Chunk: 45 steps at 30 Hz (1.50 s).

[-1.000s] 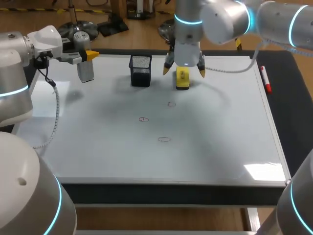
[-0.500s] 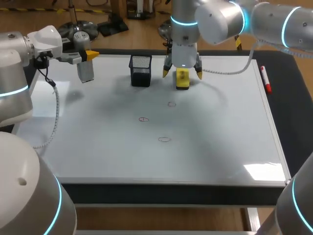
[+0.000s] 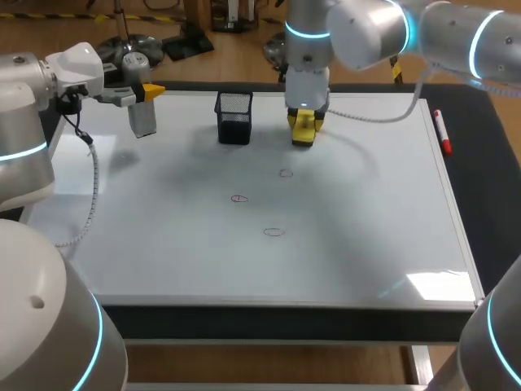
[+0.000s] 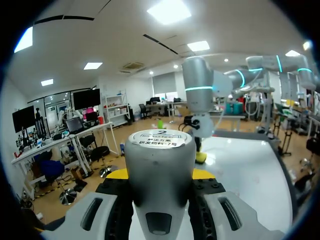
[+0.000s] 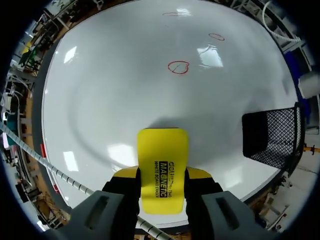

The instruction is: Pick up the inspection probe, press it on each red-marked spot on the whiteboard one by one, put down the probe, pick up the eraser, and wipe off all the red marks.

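Over the left part of the whiteboard [image 3: 383, 212] my left gripper [image 3: 150, 92] is shut on the grey cylindrical inspection probe [image 3: 143, 119], held clear of the board; its wrist view shows the probe [image 4: 159, 160] filling the space between the fingers. At the far middle, my right gripper [image 3: 305, 122] is down on the yellow eraser [image 3: 303, 133], which lies on the board. In the right wrist view both yellow fingertips [image 5: 128, 173] press the eraser [image 5: 162, 165] from its two sides. Three small red rings [image 3: 285, 173] [image 3: 238, 198] [image 3: 273, 232] mark the board's middle.
A black mesh basket [image 3: 234, 116] stands on the board just left of the eraser, also beside it in the right wrist view [image 5: 270, 135]. A red marker [image 3: 440, 130] lies along the board's right edge.
My right gripper stayed down around the eraser and its fingers came together onto the eraser's sides. The left arm with the probe has kept still.
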{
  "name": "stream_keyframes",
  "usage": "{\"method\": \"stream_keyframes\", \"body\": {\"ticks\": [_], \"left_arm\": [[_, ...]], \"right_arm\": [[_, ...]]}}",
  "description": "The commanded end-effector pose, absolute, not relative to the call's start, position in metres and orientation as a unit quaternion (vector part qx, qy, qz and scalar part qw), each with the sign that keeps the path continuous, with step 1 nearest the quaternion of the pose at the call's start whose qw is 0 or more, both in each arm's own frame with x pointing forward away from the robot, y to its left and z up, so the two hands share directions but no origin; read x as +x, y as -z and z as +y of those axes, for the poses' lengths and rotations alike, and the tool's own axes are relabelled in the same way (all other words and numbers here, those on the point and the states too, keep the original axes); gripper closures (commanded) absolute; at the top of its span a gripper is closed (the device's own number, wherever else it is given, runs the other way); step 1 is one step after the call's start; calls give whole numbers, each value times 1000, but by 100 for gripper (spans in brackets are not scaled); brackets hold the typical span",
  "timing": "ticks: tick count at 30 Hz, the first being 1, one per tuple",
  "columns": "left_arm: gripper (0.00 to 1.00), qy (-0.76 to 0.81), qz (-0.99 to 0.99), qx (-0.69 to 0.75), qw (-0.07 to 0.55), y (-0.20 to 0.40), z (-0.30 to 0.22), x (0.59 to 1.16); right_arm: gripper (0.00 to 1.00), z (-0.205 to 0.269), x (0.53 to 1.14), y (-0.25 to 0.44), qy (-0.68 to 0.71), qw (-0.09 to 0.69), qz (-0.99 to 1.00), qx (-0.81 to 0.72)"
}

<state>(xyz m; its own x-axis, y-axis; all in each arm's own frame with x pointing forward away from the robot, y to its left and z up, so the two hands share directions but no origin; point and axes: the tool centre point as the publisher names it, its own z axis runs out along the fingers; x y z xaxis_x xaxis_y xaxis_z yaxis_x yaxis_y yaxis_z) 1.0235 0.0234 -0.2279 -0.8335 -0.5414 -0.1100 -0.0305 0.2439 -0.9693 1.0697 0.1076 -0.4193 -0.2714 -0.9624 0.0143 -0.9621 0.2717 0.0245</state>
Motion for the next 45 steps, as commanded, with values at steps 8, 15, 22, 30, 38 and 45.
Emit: {"method": "stream_keyframes", "body": {"ticks": [8, 15, 22, 30, 38, 45], "left_arm": [[100, 586, 757, -188, 220, 228, 23, 1023], [100, 586, 757, -188, 220, 228, 23, 1023], [100, 586, 757, -188, 220, 228, 23, 1023], [100, 586, 757, -188, 220, 228, 23, 1023], [100, 586, 757, -188, 220, 228, 23, 1023], [100, 586, 757, -188, 220, 228, 23, 1023]], "right_arm": [[100, 44, 1048, 384, -7, -9, -874, 487], [100, 11, 1027, 380, -1, 1, -904, 427], [100, -24, 1001, 378, -4, 12, -931, 364], [100, -56, 970, 383, -1, 19, -948, 316], [100, -71, 951, 391, 0, 33, -957, 288], [100, -74, 947, 393, -7, 45, -962, 269]]}}
